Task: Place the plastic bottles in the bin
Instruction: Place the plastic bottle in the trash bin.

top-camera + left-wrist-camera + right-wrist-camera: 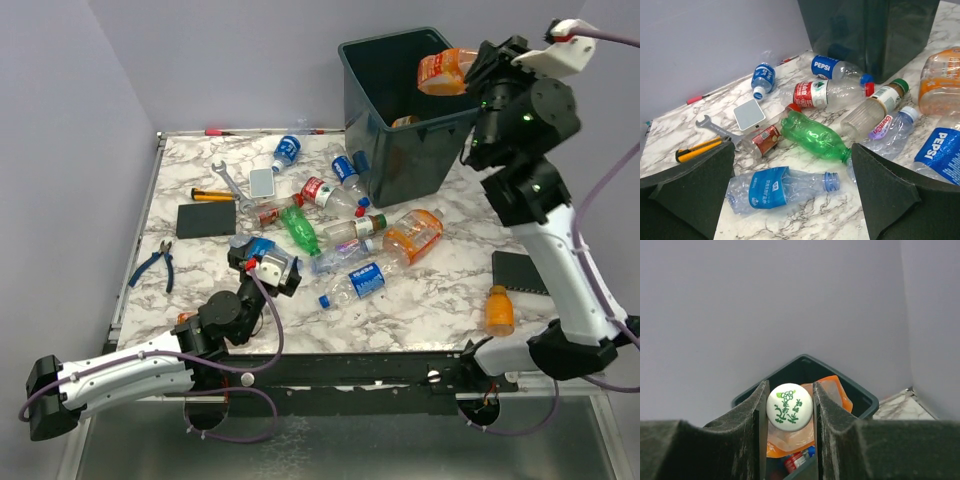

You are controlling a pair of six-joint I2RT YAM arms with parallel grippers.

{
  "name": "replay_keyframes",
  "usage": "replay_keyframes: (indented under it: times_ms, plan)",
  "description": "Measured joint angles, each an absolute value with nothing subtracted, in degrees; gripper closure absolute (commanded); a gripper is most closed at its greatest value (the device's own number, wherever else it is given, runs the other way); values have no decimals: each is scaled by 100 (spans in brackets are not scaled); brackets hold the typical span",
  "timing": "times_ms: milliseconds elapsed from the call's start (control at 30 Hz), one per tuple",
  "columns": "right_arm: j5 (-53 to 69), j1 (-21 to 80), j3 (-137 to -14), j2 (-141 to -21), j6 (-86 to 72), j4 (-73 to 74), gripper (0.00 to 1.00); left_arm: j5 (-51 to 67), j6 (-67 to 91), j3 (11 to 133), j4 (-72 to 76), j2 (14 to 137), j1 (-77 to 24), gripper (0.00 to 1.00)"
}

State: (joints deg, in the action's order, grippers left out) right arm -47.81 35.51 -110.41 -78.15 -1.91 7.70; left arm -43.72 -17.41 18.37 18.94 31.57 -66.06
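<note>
Clamping the white cap (789, 410) of an orange bottle (445, 72), my right gripper (789, 400) is holding it sideways just above the bin (372, 52), over its right rim. Other bottles are lying inside. My left gripper (792, 170) is hanging low over the marble table (440, 300) with fingers spread wide, a clear blue-labelled bottle (780, 186) lying between them and a green bottle (815, 137) just beyond.

marble surface (430, 300) | bin (400, 160) parked far side | plastic bottles (299, 231) scattered mid, right beside it | wrench (232, 184), pliers (155, 265), 1 black slab (206, 219) over left
</note>
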Motion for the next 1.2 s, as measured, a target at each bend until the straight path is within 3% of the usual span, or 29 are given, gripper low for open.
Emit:
replay_keyframes:
  times_ms: [133,267,500,900,933,1033,1067,1200]
  plan:
    - [-4801,3065,-10567,-8353,25,-355,100,-4633,-1761,1837,1951,3221,-6606,1]
    - [-4788,2679,-11179,-9443,327,-943,100,-4801,-1824,1837,2078,3221,-6604,1]
    - [-4106,1802,-11789,-10763,-303,-985,100,-4917,-1872,1837,2171,3181,-6488,1]
    - [-3129,1680,-13557,-12715,-598,-1004,98,-4910,-1868,1835,2224,3197,-6257,1]
    - [-3105,1656,-13590,-12798,-598,-989,90,-4910,-1868,1835,2226,3201,-6235,1]
    - [-2980,1568,-13592,-12969,-626,-847,48,-4904,-1863,1835,2270,3245,-6163,1]
    - [-2926,1562,-13592,-12997,-657,-792,40,-4897,-1855,1835,2276,3262,-6141,1]
    - [-2641,1514,-13590,-13063,-827,-633,26,-4810,-1789,1833,2309,3391,-6038,1]
